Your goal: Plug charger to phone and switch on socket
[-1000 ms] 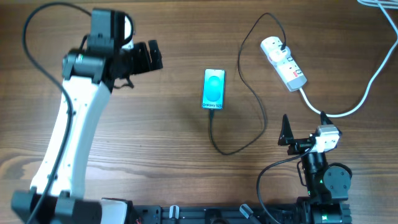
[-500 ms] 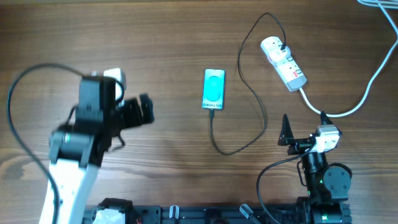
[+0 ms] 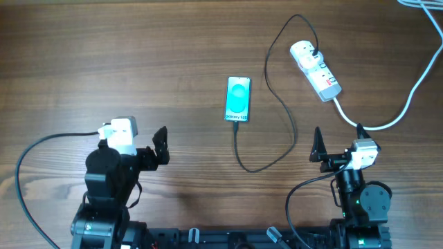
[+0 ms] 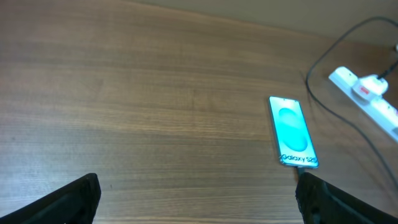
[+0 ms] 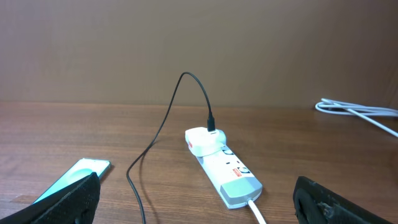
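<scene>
1. The left gripper [image 4: 198,182] sits at 8 o'clock of the phone [image 3: 237,98]. Its jaws are spread wide and hold nothing.
2. The right gripper [image 5: 196,182] sits at 4 o'clock of the phone. Its jaws are equally wide and empty, and it faces the socket [image 3: 316,69].
3. The phone lies flat, screen up, mid-table [image 3: 138,55], with its port end toward the arms.
4. The charger [image 3: 295,135] runs from the white adapter [image 5: 205,140] on the socket, at 2 o'clock of the phone. It loops and meets the phone's near edge, where the plug appears seated.
5. The switch position cannot be read. The right arm is judged better placed to press it.
</scene>
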Tool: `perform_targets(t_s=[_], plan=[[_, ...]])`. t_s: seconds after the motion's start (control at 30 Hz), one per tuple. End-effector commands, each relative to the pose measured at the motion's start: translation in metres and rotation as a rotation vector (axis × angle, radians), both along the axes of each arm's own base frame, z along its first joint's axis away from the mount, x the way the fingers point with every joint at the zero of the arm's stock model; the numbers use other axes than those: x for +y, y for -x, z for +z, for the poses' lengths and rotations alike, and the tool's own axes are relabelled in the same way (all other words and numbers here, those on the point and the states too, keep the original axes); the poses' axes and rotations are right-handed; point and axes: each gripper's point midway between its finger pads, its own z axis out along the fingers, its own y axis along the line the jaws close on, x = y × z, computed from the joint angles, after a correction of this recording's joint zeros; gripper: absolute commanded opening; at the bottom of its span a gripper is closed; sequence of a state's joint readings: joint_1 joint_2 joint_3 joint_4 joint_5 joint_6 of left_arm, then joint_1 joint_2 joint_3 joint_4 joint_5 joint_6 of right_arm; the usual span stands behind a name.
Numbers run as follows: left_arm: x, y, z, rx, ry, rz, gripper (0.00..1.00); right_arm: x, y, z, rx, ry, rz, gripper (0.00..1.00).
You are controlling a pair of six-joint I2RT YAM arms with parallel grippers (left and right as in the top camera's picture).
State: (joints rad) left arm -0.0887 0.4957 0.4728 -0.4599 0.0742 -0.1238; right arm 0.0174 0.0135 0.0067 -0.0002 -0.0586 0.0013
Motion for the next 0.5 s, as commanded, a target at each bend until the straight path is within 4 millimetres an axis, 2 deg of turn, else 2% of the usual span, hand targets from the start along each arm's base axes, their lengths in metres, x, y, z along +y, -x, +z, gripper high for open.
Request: perform_targets(t_s=[0.0, 0.23, 0.47], plan=[[-0.0071, 0.0051, -0.0033, -0.051, -0.062, -0.122, 1.00, -0.0014, 0.0004, 0.0018, -0.010, 0.008, -0.009, 1.00], [0.0006, 0.0078, -0.0022, -0.072, -0.031, -0.102, 1.00, -0.0014, 0.0004, 0.0018, -0.010, 0.009, -0.008, 1.00], [0.0010, 0.0077, 0.0008, -0.164, 0.033, -0.065, 1.00, -0.0014, 0.0004, 0.0018, -0.010, 0.008, -0.008, 1.00]])
